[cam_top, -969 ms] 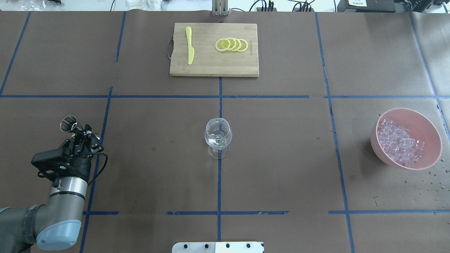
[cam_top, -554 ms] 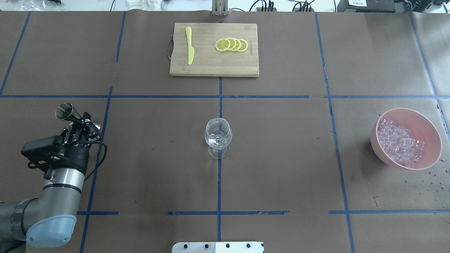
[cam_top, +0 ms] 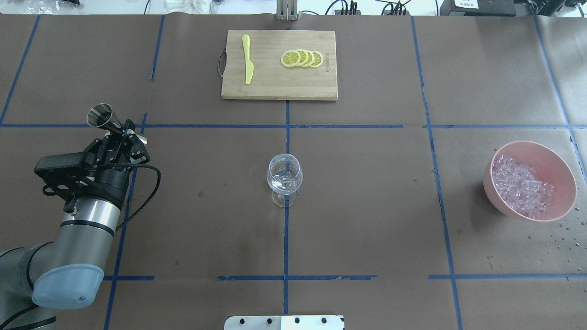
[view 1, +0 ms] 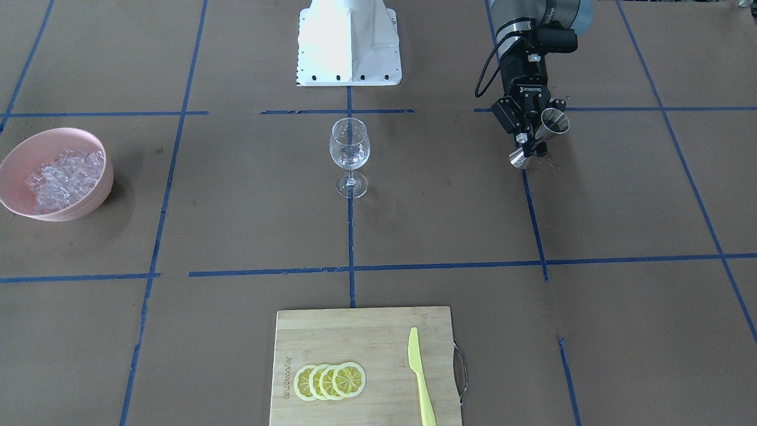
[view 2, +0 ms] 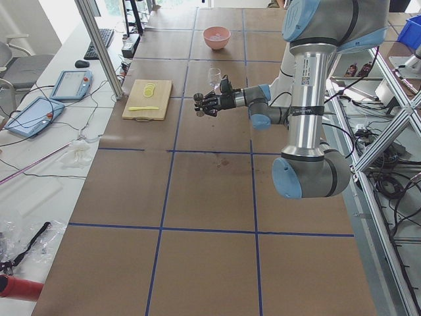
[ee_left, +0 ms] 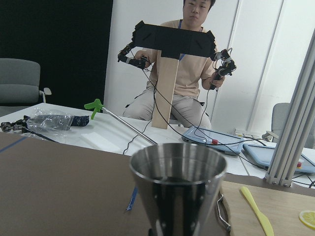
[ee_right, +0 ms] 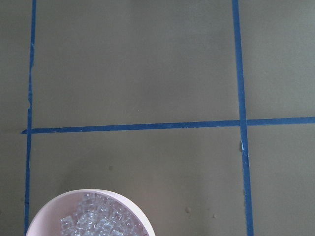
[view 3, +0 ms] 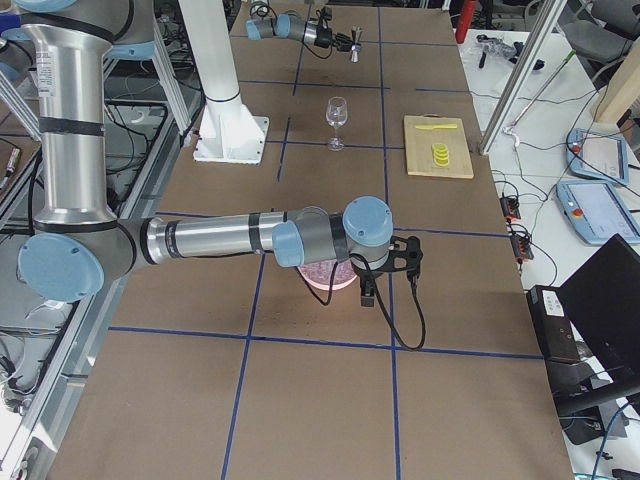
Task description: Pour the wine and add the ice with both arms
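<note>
Many ice cubes [cam_top: 523, 185] sit in the pink bowl [cam_top: 557, 158], table [cam_top: 367, 206] right; none evident in the wine glass [cam_top: 285, 176]. Left pincer [cam_top: 120, 137] pinches a steel jigger [cam_top: 102, 115] well apart from it; pouring and icing apparently remain. Right pincer [view 3: 366, 296], over the bowl: empty; whether open or closed cannot be told.

Cutting board [cam_top: 279, 87] at far side of bench [cam_top: 367, 206]: yellow knife [cam_top: 247, 59] near its handle end, four overlapping lemon slices [cam_top: 302, 58] toward the other end. Blue tape [cam_top: 285, 238] grid. Seated person [ee_left: 193, 78] beyond.

You have a brown-papered table [cam_top: 367, 206] carrying a wine glass [cam_top: 285, 179] at centre, a pink bowl [cam_top: 558, 167] toward its right end, and a bamboo cutting board [cam_top: 275, 85] by the far edge.
</note>
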